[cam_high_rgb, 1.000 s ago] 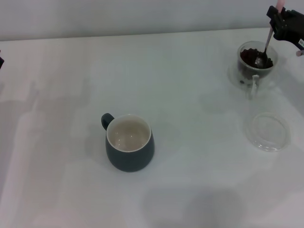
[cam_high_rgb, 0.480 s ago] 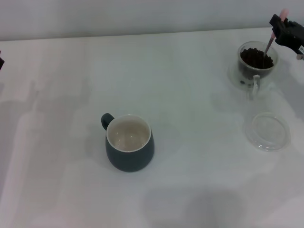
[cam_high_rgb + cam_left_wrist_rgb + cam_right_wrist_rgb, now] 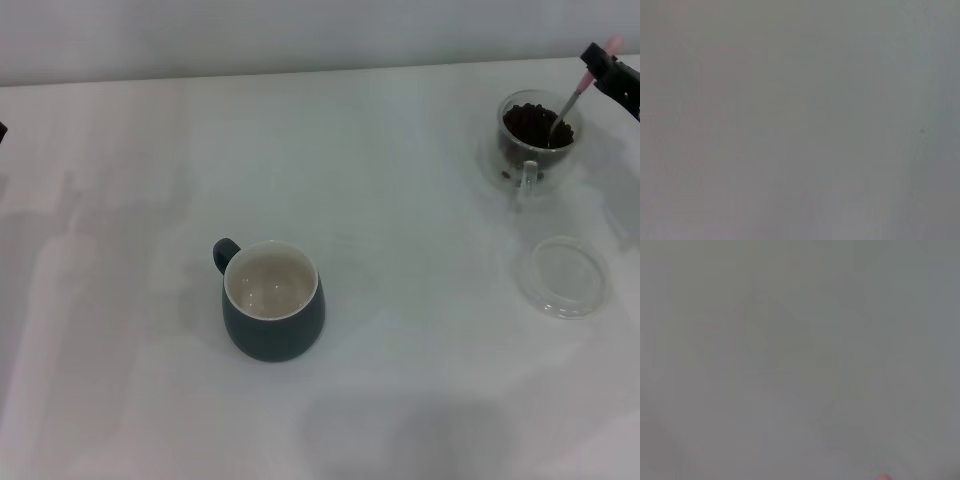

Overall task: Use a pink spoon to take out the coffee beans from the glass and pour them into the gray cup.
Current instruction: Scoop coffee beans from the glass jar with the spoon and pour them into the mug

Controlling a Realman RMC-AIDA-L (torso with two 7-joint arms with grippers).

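Barely started: right gripper point(image 3: 612, 72) clamps the pink spoon point(image 3: 572, 97), bowl buried in coffee beans point(image 3: 537, 124) inside the glass point(image 3: 532, 138) at the table's far right corner. Gray cup point(image 3: 271, 299) mid-table looks empty.

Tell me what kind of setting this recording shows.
Probably a lab or test bench rather than a kitchen: a plain white table against a bare wall, holding only the gray cup, the glass of coffee beans and a clear dish.

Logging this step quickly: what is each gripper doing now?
Left gripper: not in view.
Right gripper: shut on the pink-handled metal spoon, dipped in the clear glass.
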